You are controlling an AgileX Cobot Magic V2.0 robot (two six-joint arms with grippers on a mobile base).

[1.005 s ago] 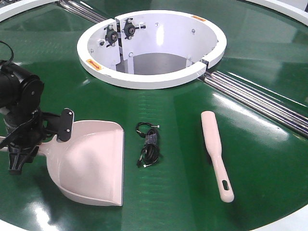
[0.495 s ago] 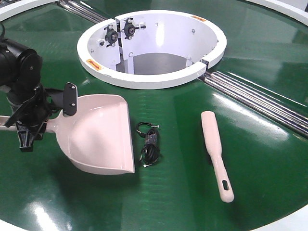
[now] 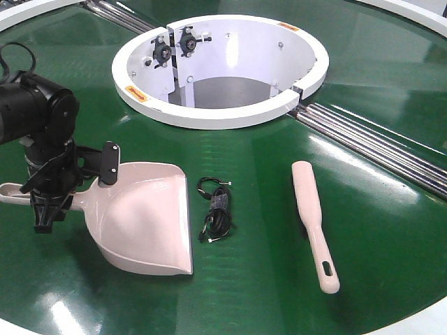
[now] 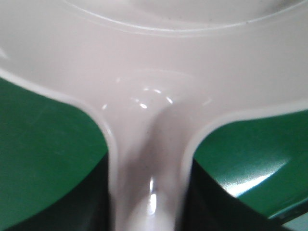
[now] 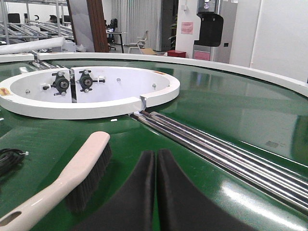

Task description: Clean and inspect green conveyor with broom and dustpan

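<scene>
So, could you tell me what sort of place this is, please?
Probably an industrial hall or test lab: a large green conveyor with chrome rails, and metal storage racks across an open floor behind it.

The green conveyor (image 3: 258,286) looks glossy, the rails (image 3: 370,143) polished metal, dustpan (image 3: 143,216) and broom (image 3: 312,220) smooth plastic.

Beyond the work area we see a bright workshop: a plain white wall (image 5: 281,33) on the right, a dark brown pillar (image 5: 90,24) at the back left, metal racks (image 5: 21,26) beside it. Pale curtains (image 5: 139,17) hang at the far end, with a white chair (image 5: 139,44) and a red box (image 5: 176,53) near them.
</scene>
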